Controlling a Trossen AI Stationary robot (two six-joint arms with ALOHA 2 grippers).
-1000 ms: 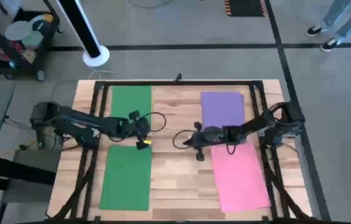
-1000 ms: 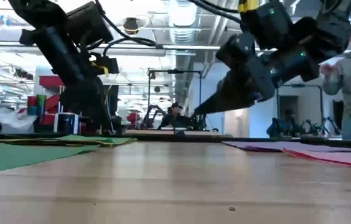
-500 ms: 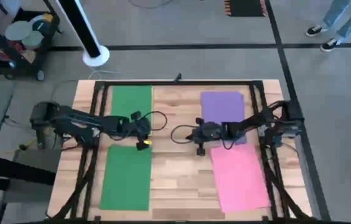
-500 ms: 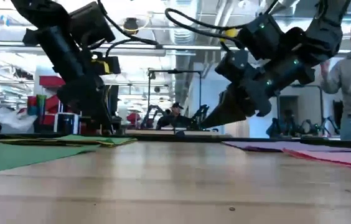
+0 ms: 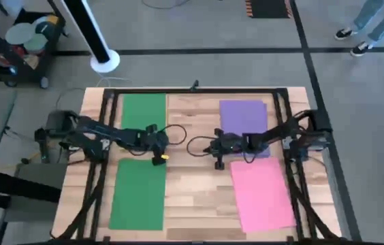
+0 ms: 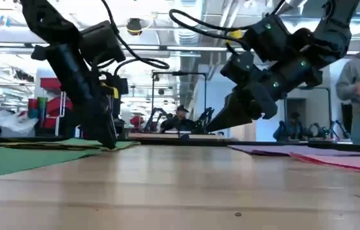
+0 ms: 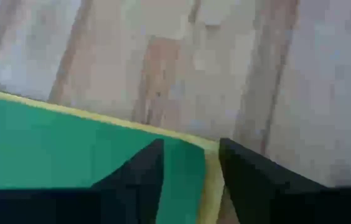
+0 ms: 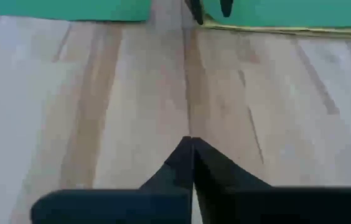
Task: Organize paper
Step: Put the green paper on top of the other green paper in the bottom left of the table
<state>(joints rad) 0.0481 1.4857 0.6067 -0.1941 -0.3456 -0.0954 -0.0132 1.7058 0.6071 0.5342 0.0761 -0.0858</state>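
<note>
Since the earlier frame, left gripper (image 5: pixel 156 154) has dropped to the corner of the flat green paper sheet (image 5: pixel 138 194), yellow edge beneath; fingers (image 7: pixel 139 174) apart, straddling it. Right gripper (image 5: pixel 218 160) waits closed beside the pink sheet (image 5: pixel 263 194). Step: corner pickup. Next: close, then lift.
</note>
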